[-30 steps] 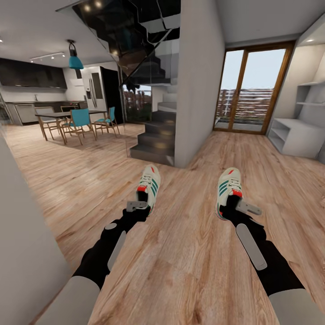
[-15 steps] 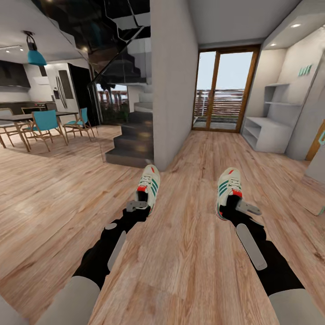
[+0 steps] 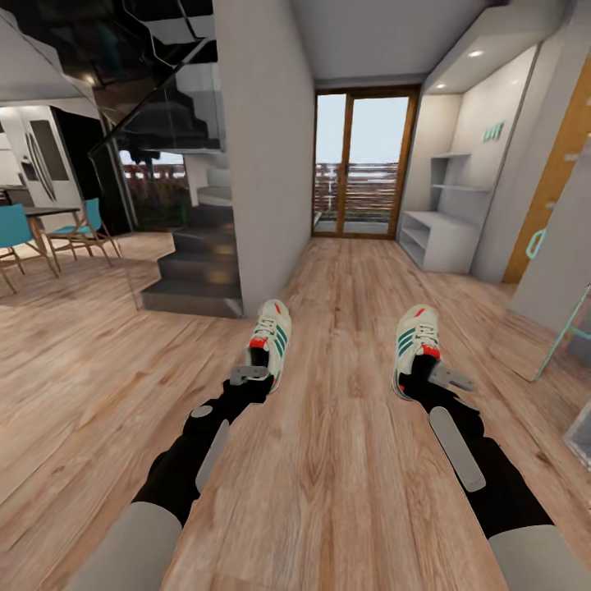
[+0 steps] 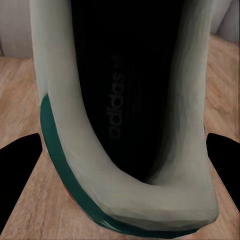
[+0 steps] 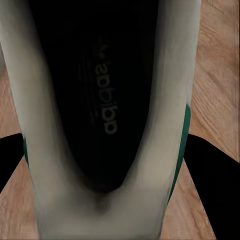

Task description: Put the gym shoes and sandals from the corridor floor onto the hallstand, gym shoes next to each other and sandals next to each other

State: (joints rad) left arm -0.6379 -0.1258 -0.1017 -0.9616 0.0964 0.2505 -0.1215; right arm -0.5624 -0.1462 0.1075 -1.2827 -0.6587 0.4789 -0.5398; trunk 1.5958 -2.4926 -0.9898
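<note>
The corridor floor [image 3: 345,460] of light wood planks fills the lower half of the head view and runs as a broad open lane up the centre to the glazed balcony door [image 3: 364,164]. A grey wall pier [image 3: 263,156] bounds the lane on the left, with dark stairs [image 3: 193,271] beside it; beyond, at the left edge, stand teal chairs [image 3: 82,226]. On the right, the hallstand [image 3: 439,234] sits in a recess at mid-right, pale grey with open low shelves and stepped shelves above, well apart from the arms.

The left gripper [image 3: 253,371] is clenched on the heel of the left gym shoe [image 3: 272,336], held above the planks at centre-left. The right gripper [image 3: 433,373] grasps the heel of the right gym shoe [image 3: 415,343] at centre-right. Both shoes point toward the door, well apart from each other.

Each is cream-white with green side stripes and a red-orange tongue patch. The wrist views look into the dark insoles, with black fingers [image 4: 20,170] flanking the heel collar [image 5: 100,200].
</note>
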